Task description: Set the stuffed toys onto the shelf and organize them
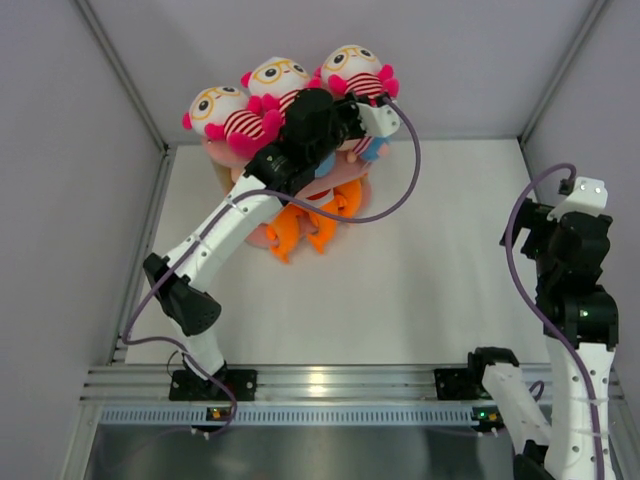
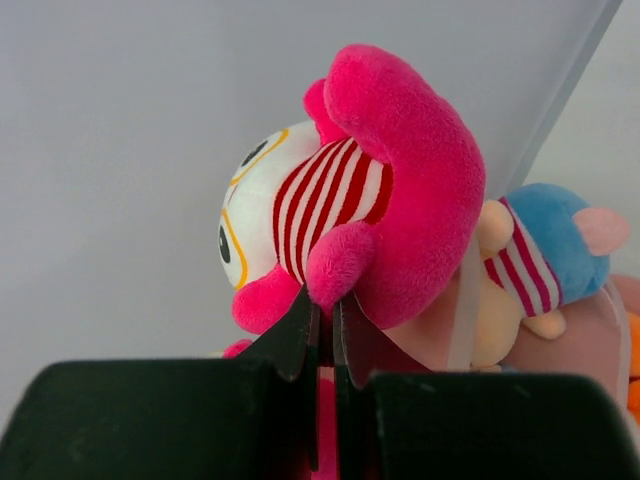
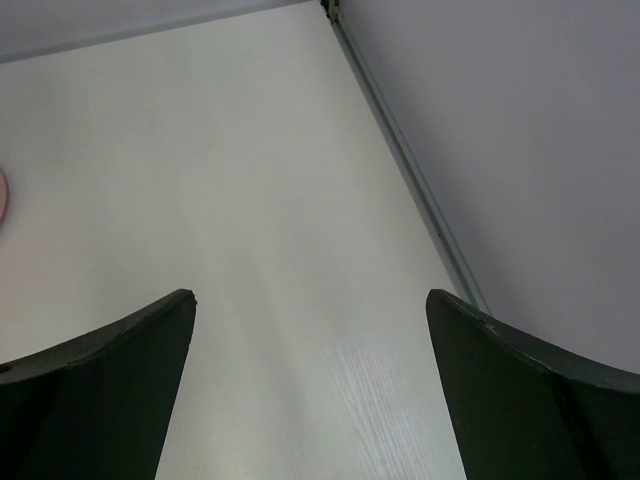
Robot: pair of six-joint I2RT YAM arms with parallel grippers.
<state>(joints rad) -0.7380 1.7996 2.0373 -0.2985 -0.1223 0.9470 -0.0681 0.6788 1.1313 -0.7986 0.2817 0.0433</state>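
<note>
Sporting red stripes: white-headed, pink-limbed dolls (image 1: 278, 82)

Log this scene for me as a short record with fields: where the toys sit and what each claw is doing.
Top tier: three goggled dolls in a row
Below them: peach doll and orange fish, on the shelf
Left claw: shut, tips against one goggled doll's pink limb
Right claw: open, empty, above the table

A pale table (image 1: 420, 290) lies between grey walls (image 1: 60, 200), a metal rail (image 1: 330, 381) nearest.
</note>
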